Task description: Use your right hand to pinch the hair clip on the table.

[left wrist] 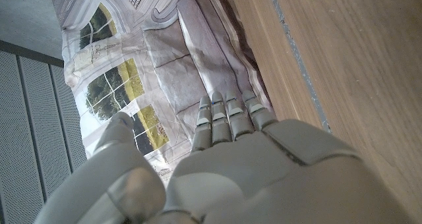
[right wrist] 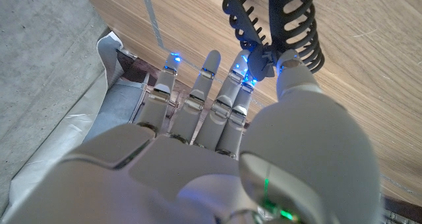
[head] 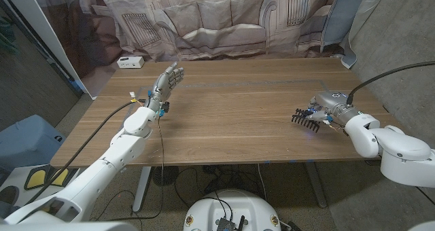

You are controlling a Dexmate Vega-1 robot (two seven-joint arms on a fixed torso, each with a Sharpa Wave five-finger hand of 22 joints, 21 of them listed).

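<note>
We are seeing the black hair clip [head: 304, 119] held above the wooden bench [head: 238, 115] toward its right side, with the right robot hand [head: 329, 107] sitting directly against it. In the right wrist view the thumb tip and a fingertip [right wrist: 245, 79] are closing on the hinge end of the clip [right wrist: 277, 26] — the toothed jaws are pointing away from the palm, and the remaining fingers are reaching out straight beside it with blue lights glowing near their tips. So the right robot hand is pinching the clip, which is held above the wood. The left robot hand [head: 165, 83] is hovering well apart over the left part of the bench, raised with its palm upright and its fingers extended and slightly spread, holding nothing; the left wrist view is showing the back of that hand [left wrist: 250, 165] with the fingers straight. A small white box [head: 130, 62] is sitting at the far left corner of the bench, and a printed backdrop [head: 224, 17] showing a sofa is hanging behind the far edge.
</note>
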